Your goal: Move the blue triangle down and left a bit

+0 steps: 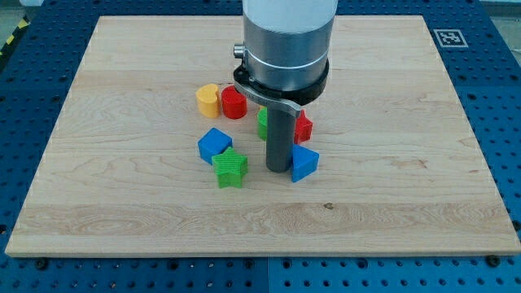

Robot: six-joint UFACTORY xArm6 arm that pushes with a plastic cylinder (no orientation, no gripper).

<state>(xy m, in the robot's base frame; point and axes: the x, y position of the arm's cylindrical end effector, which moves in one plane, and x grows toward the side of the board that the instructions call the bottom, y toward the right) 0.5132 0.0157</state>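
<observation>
Pale wood board (391, 163) fills most of the view, sitting on a blue perforated bench (501, 122). No jaws on my arm, just a dark rod; my tip (278, 169) rests on the board, touching the blue triangle (304, 163) at its 3 o'clock. Blue cube (214, 144) and green star (231, 168) at 9. Yellow block (207, 100) and red cylinder (234, 102) at 11. Green block (263, 122) and red block (304, 126) partly hidden behind the rod.
</observation>
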